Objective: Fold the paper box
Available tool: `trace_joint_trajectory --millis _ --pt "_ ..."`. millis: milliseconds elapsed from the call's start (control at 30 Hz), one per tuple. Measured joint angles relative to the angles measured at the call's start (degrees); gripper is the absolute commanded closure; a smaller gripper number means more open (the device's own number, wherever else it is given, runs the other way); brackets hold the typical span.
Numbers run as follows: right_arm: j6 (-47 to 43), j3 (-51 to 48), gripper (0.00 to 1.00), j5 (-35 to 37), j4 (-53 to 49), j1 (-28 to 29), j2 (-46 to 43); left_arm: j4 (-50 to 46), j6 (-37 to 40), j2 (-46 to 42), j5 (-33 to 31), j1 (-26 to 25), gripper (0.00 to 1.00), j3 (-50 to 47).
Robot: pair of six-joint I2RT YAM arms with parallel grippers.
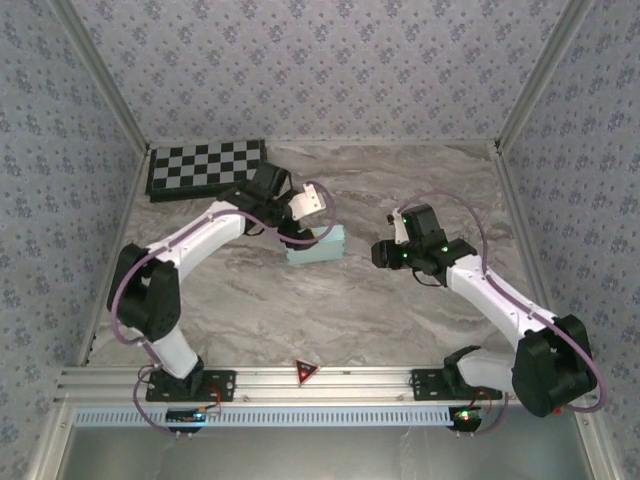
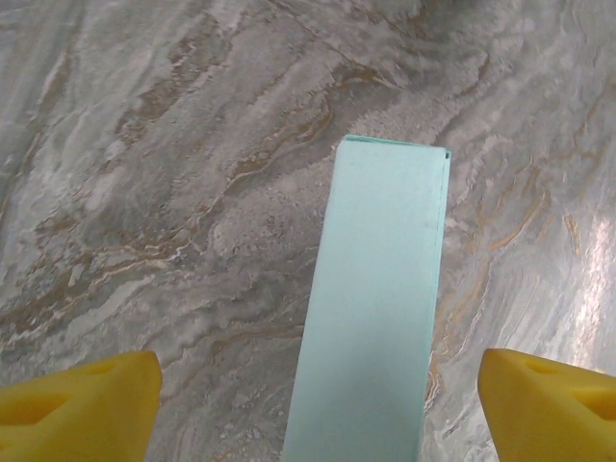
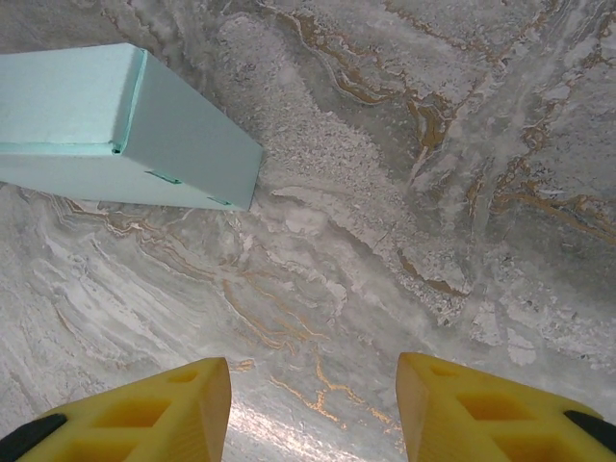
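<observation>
One paper box, place: it lies closed near the middle of the tabletop, a little left of centre and under the left arm's wrist.
Left tool: spread wide. You have one yellow finger on each side of the box, and neither touches it.
Right tool: spread, with nothing between its fingers. It sits well to the right of the box.
Risk, left tool: if you pull away off-line, a finger could clip a long side. Card this thin is likely light enough to slide or tip.
Risk, box: nothing presses it shut. The small tabs on its side may spring out of their slots, and the fold could loosen.
Risk, right tool: a low sweep leftward could nudge the box's near corner.
Count: one paper box, one checkerboard at the far left, one small red triangle marker on the near rail, two arms, two tools.
</observation>
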Motion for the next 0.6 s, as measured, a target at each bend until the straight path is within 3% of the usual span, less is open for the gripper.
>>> trace_joint_trajectory --millis 367,600 --pt "0.0 -0.5 0.49 0.4 0.4 -1.0 -1.5 -8.0 8.1 6.9 -0.3 -1.8 0.2 4.6" --pt "0.0 -0.9 0.49 0.4 0.4 -1.4 -1.5 -8.2 9.7 9.4 -3.7 -2.5 0.43 4.8"
